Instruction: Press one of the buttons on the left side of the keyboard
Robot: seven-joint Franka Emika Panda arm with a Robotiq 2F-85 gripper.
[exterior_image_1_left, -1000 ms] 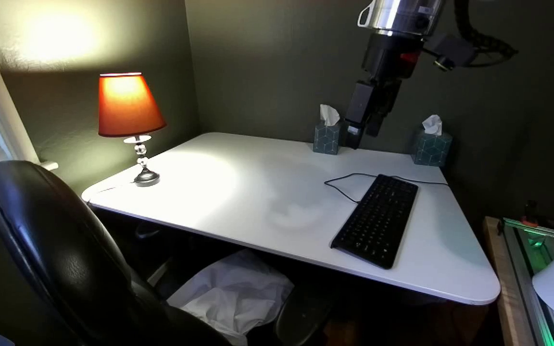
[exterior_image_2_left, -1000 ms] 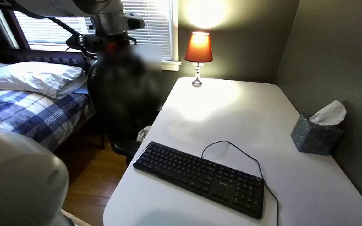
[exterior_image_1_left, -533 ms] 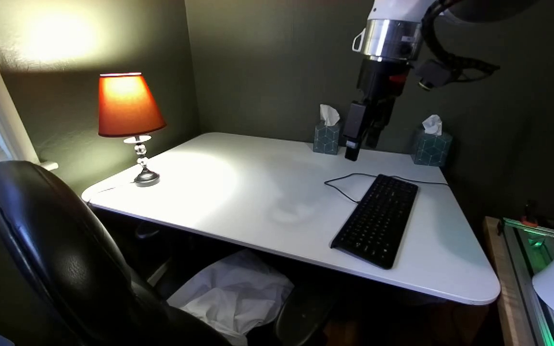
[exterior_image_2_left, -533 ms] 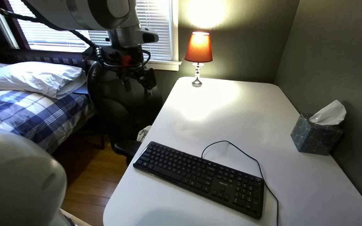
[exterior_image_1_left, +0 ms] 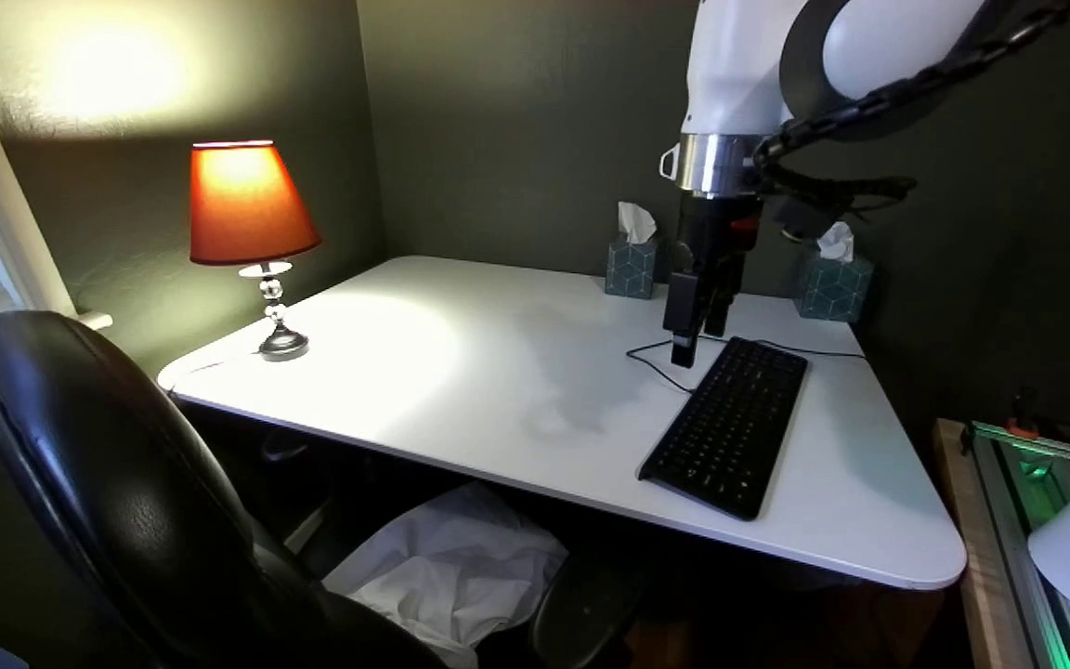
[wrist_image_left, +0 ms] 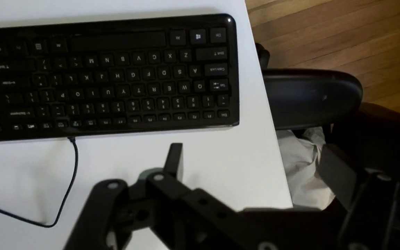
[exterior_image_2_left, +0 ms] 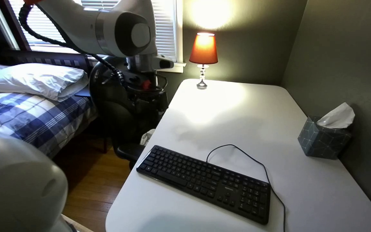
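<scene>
You get lit lamp (exterior_image_2_left: 204,51) at far end, glare on wall (exterior_image_2_left: 250,42) and desk (exterior_image_2_left: 243,129); blinds (exterior_image_2_left: 165,29) bright left; soft shadows.

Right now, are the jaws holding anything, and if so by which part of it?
Nothing is held. In the wrist view the jaws stand open with nothing gripped between them; the keyboard lies on the desk, apart from them.

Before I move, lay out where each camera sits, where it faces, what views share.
In an exterior view, it sits on the chair side of the desk, facing the wall; arm and jaws right of center.
In an exterior view, it sits at the keyboard end, facing the lamp; arm upper left, white casing, likely the robot's, lower left.
Wrist view: on the arm, facing down to the keyboard; open jaws at bottom.
Both exterior views share keyboard, lamp, arm.
</scene>
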